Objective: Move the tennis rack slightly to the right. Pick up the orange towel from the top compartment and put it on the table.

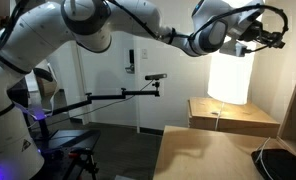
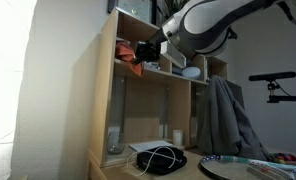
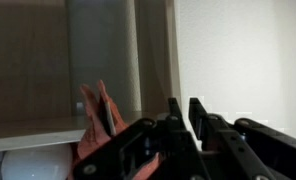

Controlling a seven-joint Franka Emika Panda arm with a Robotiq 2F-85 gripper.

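Observation:
The orange towel (image 3: 91, 125) lies bunched in the top compartment of a wooden shelf (image 2: 106, 90), with one fold hanging down. In the wrist view my gripper (image 3: 185, 115) is just right of the towel, its fingers drawn almost together with only a thin slit. No cloth shows between the tips, and lower down is hidden. In an exterior view the gripper (image 2: 146, 50) reaches into that compartment, right against the towel (image 2: 134, 68). The tennis rack (image 2: 250, 168) lies flat on the table (image 1: 203, 155), far below the gripper (image 1: 271, 35).
A white cable lies coiled on the table under the shelf. A grey cloth (image 2: 223, 120) hangs beside it. A pale wooden box (image 1: 233, 115) stands behind the table and a black pad (image 1: 288, 165) sits on the tabletop. A white rounded object (image 3: 28, 165) rests on the towel's shelf board.

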